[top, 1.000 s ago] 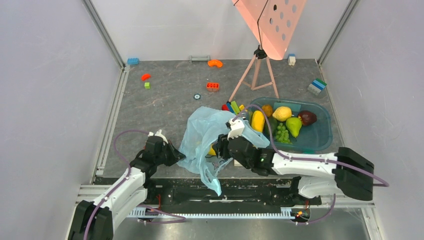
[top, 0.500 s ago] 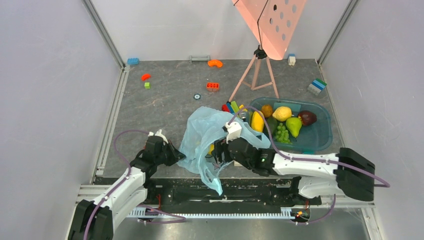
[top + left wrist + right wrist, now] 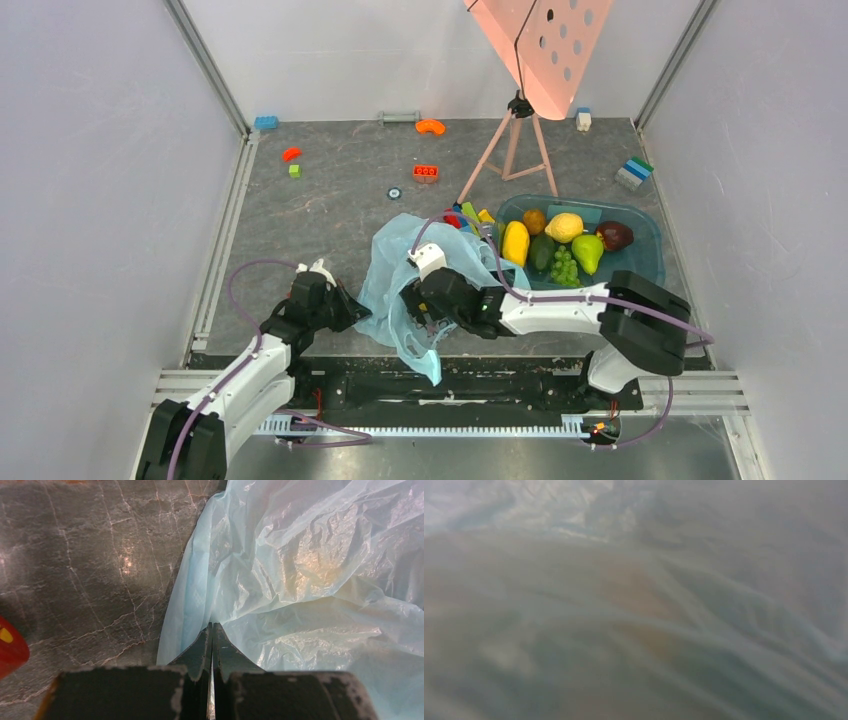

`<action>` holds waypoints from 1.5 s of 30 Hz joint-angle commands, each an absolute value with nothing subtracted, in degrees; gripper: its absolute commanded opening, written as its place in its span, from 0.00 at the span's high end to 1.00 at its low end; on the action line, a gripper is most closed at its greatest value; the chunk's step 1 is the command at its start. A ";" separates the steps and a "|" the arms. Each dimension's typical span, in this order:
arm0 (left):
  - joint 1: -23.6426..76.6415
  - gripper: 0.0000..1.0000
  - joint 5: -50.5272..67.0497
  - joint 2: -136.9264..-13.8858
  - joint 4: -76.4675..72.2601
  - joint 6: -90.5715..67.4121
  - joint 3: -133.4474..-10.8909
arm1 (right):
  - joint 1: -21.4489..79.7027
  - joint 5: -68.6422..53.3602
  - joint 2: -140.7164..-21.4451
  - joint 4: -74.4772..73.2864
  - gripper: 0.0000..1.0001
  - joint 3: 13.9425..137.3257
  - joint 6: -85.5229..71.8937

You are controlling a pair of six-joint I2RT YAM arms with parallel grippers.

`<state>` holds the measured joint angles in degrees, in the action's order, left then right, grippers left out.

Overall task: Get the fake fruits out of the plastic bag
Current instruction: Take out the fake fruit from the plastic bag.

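Note:
The light blue plastic bag lies crumpled at the near middle of the table. My left gripper is shut on the bag's left edge, and the left wrist view shows the jaws pinching thin film. My right gripper is pushed into the bag's opening, with its fingers hidden by plastic. The right wrist view shows only blurred film with a faint orange tint. A yellowish glow shows through the bag. A lemon, pear, maroon plum and small orange lie in the teal tub.
The tub also holds a yellow fruit, a dark green fruit and green grapes. Coloured bricks lie behind the bag. A pink board on a tripod stands at the back, with more bricks scattered around.
My right arm has gone deeper into the bag's opening. The left gripper has kept its hold in the same place.

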<state>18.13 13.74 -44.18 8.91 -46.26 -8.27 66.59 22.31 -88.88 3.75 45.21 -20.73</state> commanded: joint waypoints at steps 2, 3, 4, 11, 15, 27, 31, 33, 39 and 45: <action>18.28 0.98 13.52 -44.40 9.37 -46.17 -9.32 | 65.29 21.19 -92.84 3.96 0.11 47.81 -17.95; 18.25 0.98 13.58 -44.56 9.23 -46.14 -9.32 | 64.98 20.57 -93.46 3.99 0.12 47.73 -18.16; 18.27 0.98 13.62 -44.81 9.12 -46.20 -9.32 | 64.83 20.17 -94.09 3.95 0.13 47.73 -18.32; 18.21 0.98 13.63 -45.67 8.35 -45.98 -9.06 | 64.42 19.05 -95.76 4.22 0.41 47.27 -19.10; 18.28 0.98 13.58 -45.70 8.18 -46.08 -8.88 | 64.42 19.18 -93.05 4.22 0.52 46.27 -19.48; 18.28 0.98 13.54 -46.05 7.73 -46.05 -8.96 | 64.42 16.59 -75.67 -2.02 0.58 41.84 -20.40; 18.23 0.98 13.47 -45.84 7.73 -46.14 -8.96 | 64.46 13.75 -69.17 -2.87 0.60 38.68 -21.36; 18.28 0.98 13.45 -45.89 7.65 -46.23 -9.05 | 64.42 12.59 -65.97 -3.46 0.60 37.21 -21.69; 18.28 0.98 13.37 -46.18 7.74 -46.21 -9.79 | 64.42 7.45 -57.95 -8.07 0.60 34.75 -21.25; 18.28 0.98 12.81 -47.05 7.38 -46.12 -10.78 | 64.42 6.71 -49.12 -14.86 0.61 32.26 -22.58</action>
